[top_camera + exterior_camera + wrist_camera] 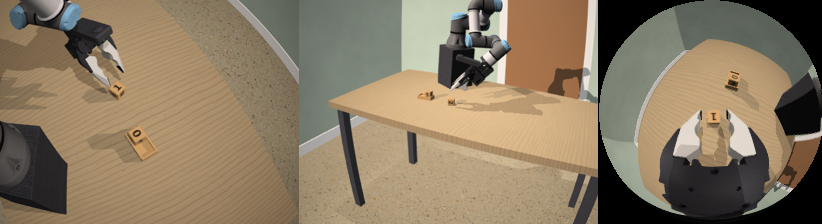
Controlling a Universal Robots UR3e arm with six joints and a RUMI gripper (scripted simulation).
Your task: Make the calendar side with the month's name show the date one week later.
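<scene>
The loose cube lies on the table outside the tray, with a 1 on top. In the exterior view its side shows a 2 turned sideways. The tray holds the other cube at one end, and its other end is empty. That cube has a 0 on top and a 5 on the side facing the exterior camera. My gripper is partly open and empty, tilted, with its fingertips above and close to the loose cube. No month's name is readable.
The arm's black pedestal stands on the table, to the left of the tray in the top view. The wooden table extends around the tray and loose cube.
</scene>
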